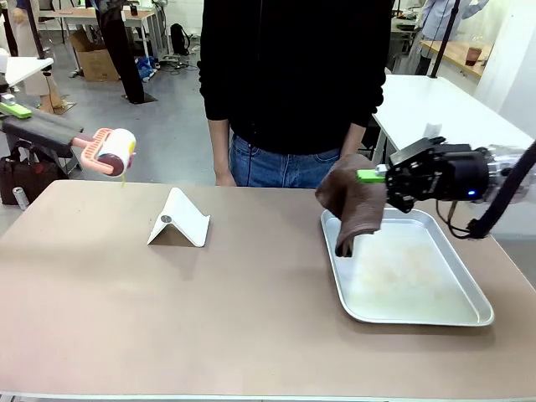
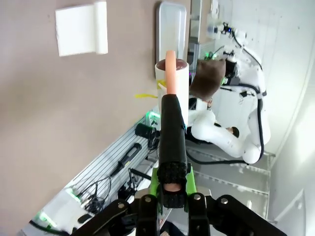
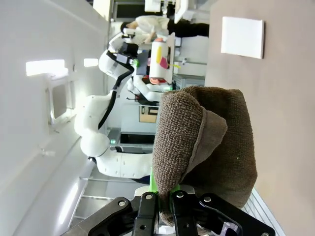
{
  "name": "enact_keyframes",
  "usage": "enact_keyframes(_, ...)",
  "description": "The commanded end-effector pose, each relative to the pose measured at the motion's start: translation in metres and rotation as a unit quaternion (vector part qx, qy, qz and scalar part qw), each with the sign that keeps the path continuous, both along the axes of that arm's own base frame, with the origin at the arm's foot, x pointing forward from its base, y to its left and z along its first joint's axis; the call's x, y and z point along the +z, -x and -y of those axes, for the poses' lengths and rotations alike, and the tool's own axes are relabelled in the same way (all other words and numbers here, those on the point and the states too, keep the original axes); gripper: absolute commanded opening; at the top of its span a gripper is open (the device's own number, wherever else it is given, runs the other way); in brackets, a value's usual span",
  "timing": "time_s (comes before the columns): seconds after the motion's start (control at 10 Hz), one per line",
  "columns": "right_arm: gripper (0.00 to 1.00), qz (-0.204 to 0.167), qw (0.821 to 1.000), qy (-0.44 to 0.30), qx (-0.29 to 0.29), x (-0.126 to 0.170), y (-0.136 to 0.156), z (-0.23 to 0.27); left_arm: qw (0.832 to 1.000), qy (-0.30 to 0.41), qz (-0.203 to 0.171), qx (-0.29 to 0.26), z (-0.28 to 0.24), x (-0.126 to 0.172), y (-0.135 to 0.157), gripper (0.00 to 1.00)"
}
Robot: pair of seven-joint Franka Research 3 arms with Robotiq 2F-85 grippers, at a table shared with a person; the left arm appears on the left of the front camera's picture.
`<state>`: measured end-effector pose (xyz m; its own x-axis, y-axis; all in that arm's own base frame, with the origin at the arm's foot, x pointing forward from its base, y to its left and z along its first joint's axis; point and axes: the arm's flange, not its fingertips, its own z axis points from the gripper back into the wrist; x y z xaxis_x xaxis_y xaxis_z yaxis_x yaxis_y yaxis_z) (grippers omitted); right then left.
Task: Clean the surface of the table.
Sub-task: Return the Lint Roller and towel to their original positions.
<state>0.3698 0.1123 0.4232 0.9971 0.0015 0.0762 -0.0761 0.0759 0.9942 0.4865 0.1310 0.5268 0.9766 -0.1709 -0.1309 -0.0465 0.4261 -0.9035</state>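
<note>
My left gripper clamps a pink-framed lint roller by its black handle. The smooth matte taupe rectangular table runs lengthwise left to right below. My right gripper pinches a nubby brown towel over the shiny metal tray.

The table is a wide rectangular top, matte taupe-brown with a thin pale near edge; it lies flat, spanning left to right.
</note>
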Motion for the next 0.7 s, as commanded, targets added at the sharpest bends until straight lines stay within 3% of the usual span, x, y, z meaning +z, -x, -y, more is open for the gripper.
enact_keyframes(0.0,0.08,-0.001,1.000,-0.004,0.000,-0.009,-0.010,-0.022,1.000,0.000,0.000,0.023,0.031,-0.003,-0.001,0.22)
enact_keyframes(0.6,0.08,-0.032,0.999,-0.010,0.036,-0.054,-0.010,-0.041,0.999,-0.047,0.015,-0.017,0.104,-0.036,-0.037,0.22)
